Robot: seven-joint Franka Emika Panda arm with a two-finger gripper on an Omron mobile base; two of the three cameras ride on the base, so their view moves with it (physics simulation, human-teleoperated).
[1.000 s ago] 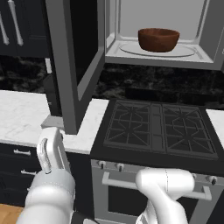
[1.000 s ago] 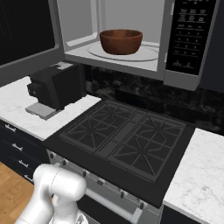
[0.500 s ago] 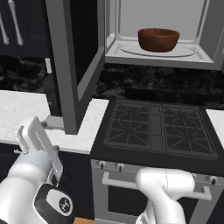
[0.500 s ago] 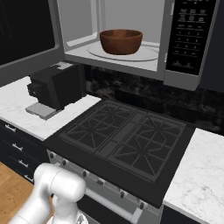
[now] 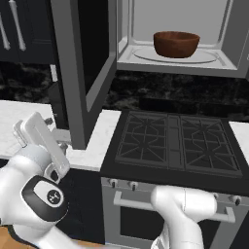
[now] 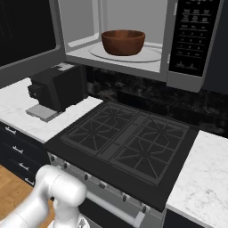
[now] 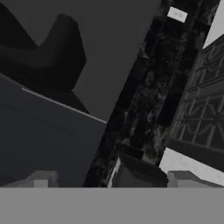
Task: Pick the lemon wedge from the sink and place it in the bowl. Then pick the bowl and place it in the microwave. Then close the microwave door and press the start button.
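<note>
Left base view: arm swung low-left, outside the open door (image 5: 80, 73).
Bowl (image 5: 176, 44) sat in microwave (image 6: 133, 40); gripper (image 5: 31, 133) empty. Door-closing next, likely.

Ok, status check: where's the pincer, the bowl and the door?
Pincer low, left of the open microwave door, holding nothing. Bowl sits on the turntable inside the microwave. Coffee machine below.

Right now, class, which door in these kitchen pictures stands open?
The microwave door: the tall grey-framed panel swung outward, baring the bowl inside. The dark cabinet doors with bar handles are shut.
</note>
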